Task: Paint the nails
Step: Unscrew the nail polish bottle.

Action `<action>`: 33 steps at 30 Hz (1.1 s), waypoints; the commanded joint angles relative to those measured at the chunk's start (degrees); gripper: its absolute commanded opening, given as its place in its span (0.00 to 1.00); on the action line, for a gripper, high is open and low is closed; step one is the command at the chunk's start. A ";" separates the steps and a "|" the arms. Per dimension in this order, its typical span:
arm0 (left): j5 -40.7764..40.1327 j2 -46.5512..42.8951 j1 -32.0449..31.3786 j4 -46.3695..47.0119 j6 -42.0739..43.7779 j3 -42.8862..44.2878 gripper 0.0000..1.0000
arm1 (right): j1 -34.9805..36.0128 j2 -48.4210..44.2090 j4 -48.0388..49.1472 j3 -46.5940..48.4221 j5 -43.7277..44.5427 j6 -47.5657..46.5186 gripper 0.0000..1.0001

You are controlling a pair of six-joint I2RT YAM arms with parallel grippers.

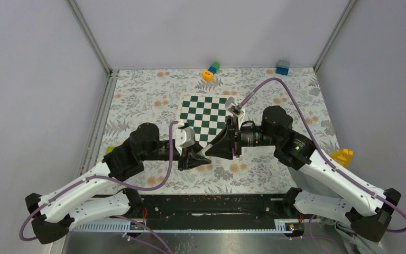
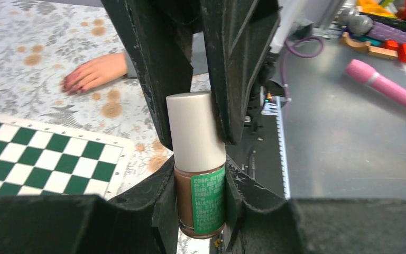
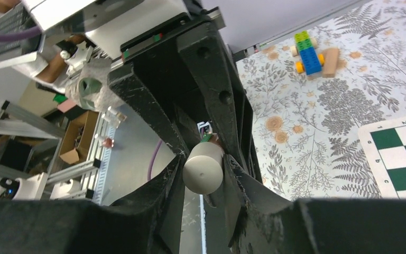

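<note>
A brown nail polish bottle (image 2: 193, 203) with a green label and a white cap (image 2: 195, 129) stands between the fingers of my left gripper (image 2: 200, 180), which is shut on its glass body. My right gripper (image 3: 203, 170) comes at it end-on and is shut on the cap (image 3: 203, 170). In the top view both grippers, left (image 1: 200, 157) and right (image 1: 218, 148), meet tip to tip just below the chessboard. A light-skinned hand (image 2: 98, 71) lies flat on the floral cloth beyond the bottle, with its reddish-pink nails (image 2: 70, 86) facing the board.
The green and white chessboard (image 1: 205, 116) lies mid-table. A toy of coloured blocks (image 1: 210, 70) and a blue block (image 1: 282, 67) sit at the far edge, and a yellow object (image 1: 342, 156) at the right. A pink torch (image 2: 386, 87) lies off the table.
</note>
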 commanded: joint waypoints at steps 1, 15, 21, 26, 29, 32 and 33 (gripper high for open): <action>15.21 1.56 -0.92 4.94 -0.57 3.14 0.00 | -0.01 -0.47 3.92 1.91 -5.94 -4.06 0.00; 14.49 2.97 -0.88 3.87 0.24 3.45 0.00 | -0.06 -1.27 -0.90 3.17 -1.32 -7.90 0.17; 13.08 2.90 -0.89 3.89 0.58 3.14 0.00 | -0.04 -3.84 -0.61 0.88 7.69 -7.98 0.73; 8.81 2.62 -0.83 3.93 0.76 2.80 0.00 | -0.06 -6.72 -0.54 -0.19 11.22 -7.81 0.87; 1.66 2.30 -0.83 3.34 1.12 2.71 0.00 | -0.08 -7.78 -0.58 -0.79 12.53 -7.22 0.89; -7.44 1.54 -0.88 3.30 1.58 2.16 0.00 | -0.10 -8.47 -0.74 -1.43 17.38 -5.59 0.89; -10.27 1.34 -0.84 3.29 1.76 1.95 0.00 | -0.10 -8.57 -1.27 -1.42 21.00 -4.76 0.89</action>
